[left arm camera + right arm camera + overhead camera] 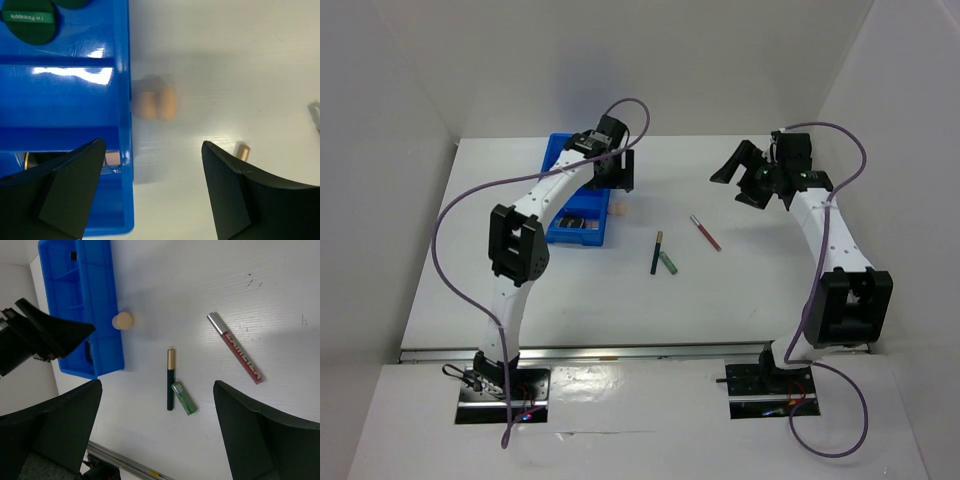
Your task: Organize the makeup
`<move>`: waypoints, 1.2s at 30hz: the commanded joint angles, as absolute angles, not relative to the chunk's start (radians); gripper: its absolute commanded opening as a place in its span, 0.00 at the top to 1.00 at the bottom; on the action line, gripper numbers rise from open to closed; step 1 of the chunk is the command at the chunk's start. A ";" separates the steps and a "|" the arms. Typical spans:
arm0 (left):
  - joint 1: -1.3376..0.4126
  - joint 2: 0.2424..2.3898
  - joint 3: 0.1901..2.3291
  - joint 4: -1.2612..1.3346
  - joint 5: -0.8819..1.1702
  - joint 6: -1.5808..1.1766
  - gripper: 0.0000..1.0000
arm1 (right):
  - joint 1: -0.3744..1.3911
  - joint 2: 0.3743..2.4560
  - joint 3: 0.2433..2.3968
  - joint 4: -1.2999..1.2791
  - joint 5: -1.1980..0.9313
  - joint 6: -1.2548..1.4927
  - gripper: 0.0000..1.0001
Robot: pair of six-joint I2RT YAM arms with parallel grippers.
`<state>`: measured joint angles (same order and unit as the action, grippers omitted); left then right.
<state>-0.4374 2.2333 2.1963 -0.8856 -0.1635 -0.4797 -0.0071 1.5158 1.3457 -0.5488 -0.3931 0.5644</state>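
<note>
The beige sponge point(154, 104) lies on the bench point(225, 60) against the outside of the blue tray's point(123, 100) right wall. The left fingers point(65, 190) hang above it, spread wide and empty, one over the tray and one over the bench. Coming straight down, the inner finger would likely hit the wall or shove the tray, and the soft, rounded sponge could squirt free. The right fingers point(240, 420) are also wide apart and hold nothing.

The tray's far compartment holds round dark-green compacts point(30, 20). The near one holds items I cannot identify. The dark pencil point(170, 380), green tube point(184, 398) and red pencil point(234, 347) lie loose on the right.
</note>
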 commanded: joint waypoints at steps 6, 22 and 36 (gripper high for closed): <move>-0.426 2.214 2.068 -0.811 -0.278 -0.526 0.12 | -0.023 1.430 1.319 -0.563 -0.365 0.540 0.00; -0.426 1.956 1.795 -0.887 -0.525 -0.408 0.24 | -0.023 1.370 1.258 -0.554 -0.365 0.560 0.00; -0.578 2.121 2.193 -0.867 -0.282 -0.313 0.13 | -0.023 1.361 1.247 -0.554 -0.365 0.560 0.00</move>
<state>-0.5385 2.0285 2.1433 -0.8589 -0.2928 -0.3504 -0.0158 1.3979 1.2533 -0.5655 -0.3733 0.5598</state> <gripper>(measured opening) 0.876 0.999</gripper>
